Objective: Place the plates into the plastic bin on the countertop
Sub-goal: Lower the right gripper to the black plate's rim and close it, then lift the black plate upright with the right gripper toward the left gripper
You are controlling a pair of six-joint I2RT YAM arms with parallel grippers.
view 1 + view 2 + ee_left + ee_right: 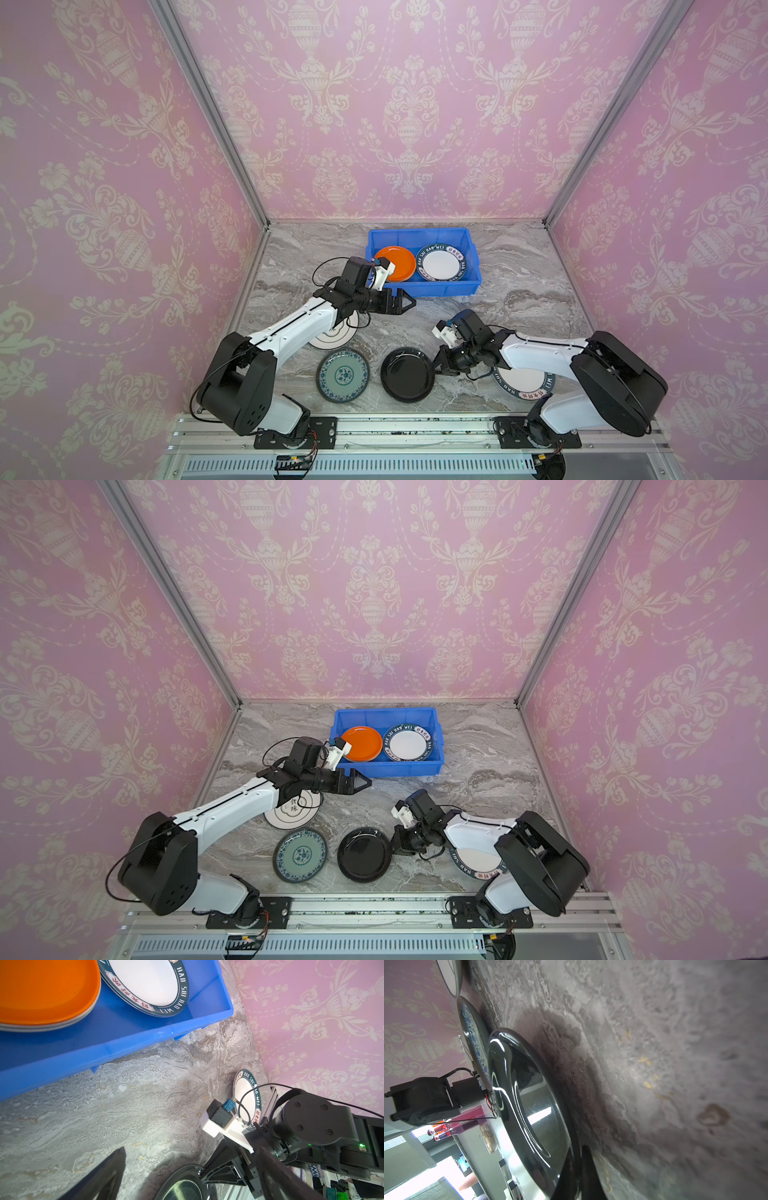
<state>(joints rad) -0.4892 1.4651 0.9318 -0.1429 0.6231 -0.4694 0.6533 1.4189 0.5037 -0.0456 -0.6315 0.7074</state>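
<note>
**Top views.** The bin [419, 233] is standing at the back of the countertop [532, 266]. It is holding an orange plate [397, 262] on a small stack and a lettered plate [441, 264], side by side. Four plates are lying outside it:
- a white plate with characters [334, 338], partly under the left arm;
- a teal plate [343, 375];
- a black plate [406, 374];
- a second lettered plate [523, 384], under the right arm.

The right gripper [436, 365] is pinching the black plate's rim on the side facing its own arm. The left gripper [409, 301] is hanging empty, jaws spread, just in front of the bin.

**Left wrist view.** The left fingers [108, 1174] are standing wide apart over bare countertop, with nothing between them.

**Right wrist view.** The right fingers [588, 1167] are closing the glossy rim between them. Whether the plate is leaving the surface cannot be told.

**Assessment.** The step in hand appears to be the pick-up of the black plate: the grip is made, the carry not yet begun. The next move is calling for:
- a lift clear of the teal plate just beside it;
- a path over the bin's near wall, avoiding the parked left gripper;
- a level set-down onto one of the stacks.

A thin pinch on a slick rim is calling for slow, steady travel.
</note>
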